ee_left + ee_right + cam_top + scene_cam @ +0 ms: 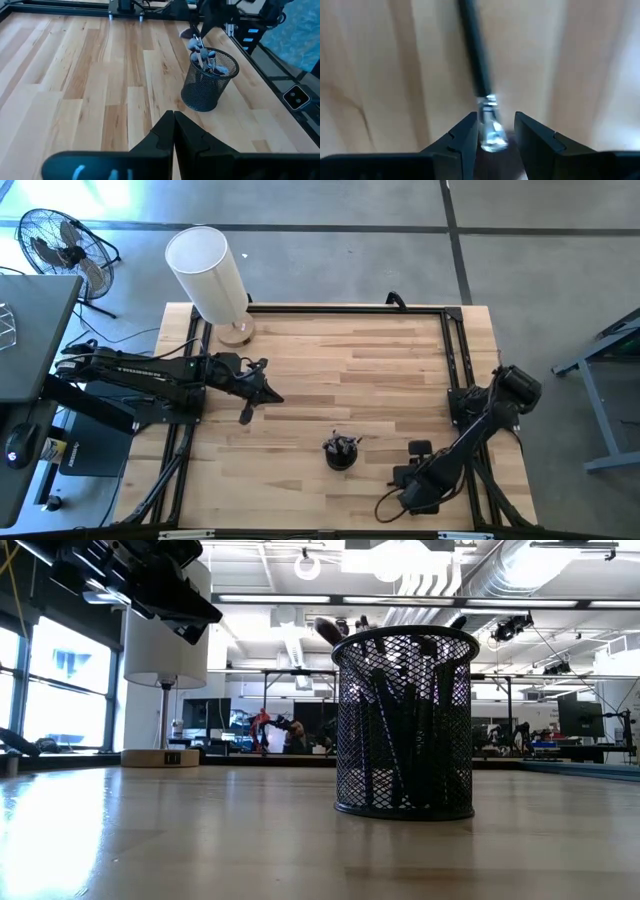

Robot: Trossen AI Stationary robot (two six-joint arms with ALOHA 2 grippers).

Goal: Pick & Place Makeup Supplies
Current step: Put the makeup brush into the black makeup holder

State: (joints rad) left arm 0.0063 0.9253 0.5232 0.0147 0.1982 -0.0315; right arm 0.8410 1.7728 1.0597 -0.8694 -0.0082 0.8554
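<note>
High view: most brushes (341,444) are already stood in the mesh cup (340,455). Left wrist view: the left gripper (173,131) is closed, empty. Right wrist view: one last brush (479,75) is straddled, ungripped, between the right gripper (494,131)'s parted fingers.

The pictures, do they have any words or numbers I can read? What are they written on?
None can be read.
Left arm: pale marks along it, too small to read.
Lamp base: a small dark label, too blurred to read.
Mesh cup and the brush between the right tool's fingers: no writing shows.
</note>
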